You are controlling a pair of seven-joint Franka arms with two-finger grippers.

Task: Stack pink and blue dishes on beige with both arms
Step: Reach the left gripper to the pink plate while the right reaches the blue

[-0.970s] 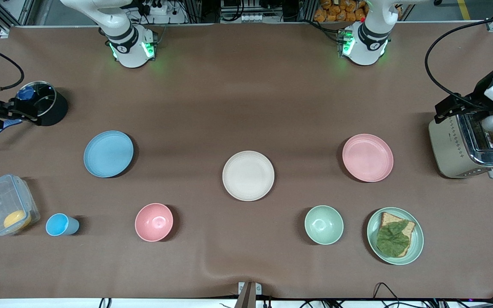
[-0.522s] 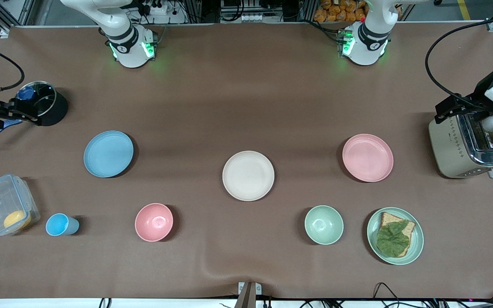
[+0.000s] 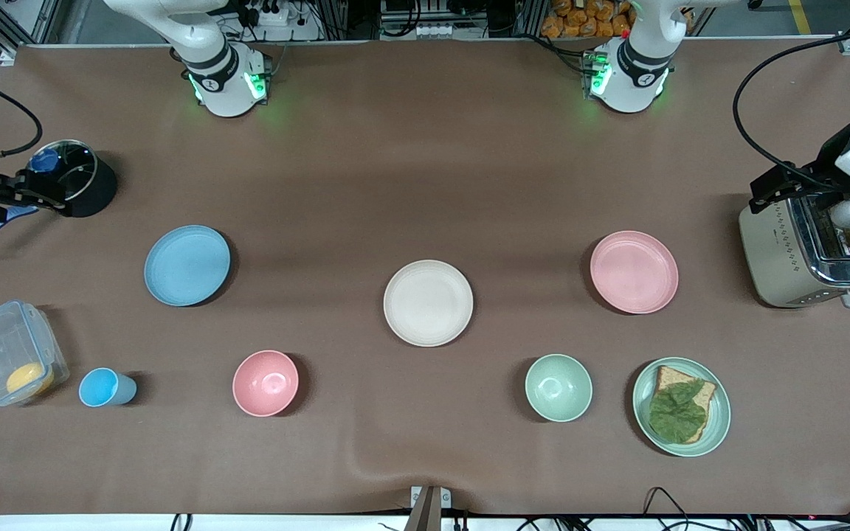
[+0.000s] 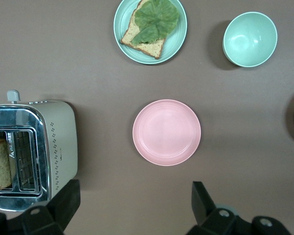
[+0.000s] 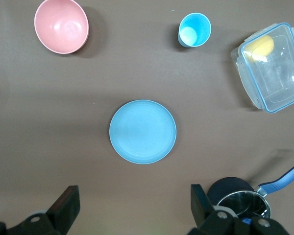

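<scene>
The pale pink plate [image 3: 634, 271] lies bare toward the left arm's end of the table. The light blue plate [image 3: 187, 265] lies bare toward the right arm's end. Between them, slightly nearer the front camera, sits the beige plate [image 3: 428, 302] with nothing on it. My left gripper [image 4: 132, 213] hangs open and high over bare cloth beside the pink plate [image 4: 166, 132]. My right gripper [image 5: 132, 213] hangs open and high over bare cloth beside the blue plate [image 5: 142, 131]. Neither holds anything.
A toaster [image 3: 809, 251] with bread stands at the left arm's end. A green plate with bread and a leaf [image 3: 720, 413], a green bowl [image 3: 558, 387], a pink bowl [image 3: 265, 383], a blue cup [image 3: 104, 388] and a clear container [image 3: 12, 352] line the near side. A black pot [image 3: 93, 188] stands at the right arm's end.
</scene>
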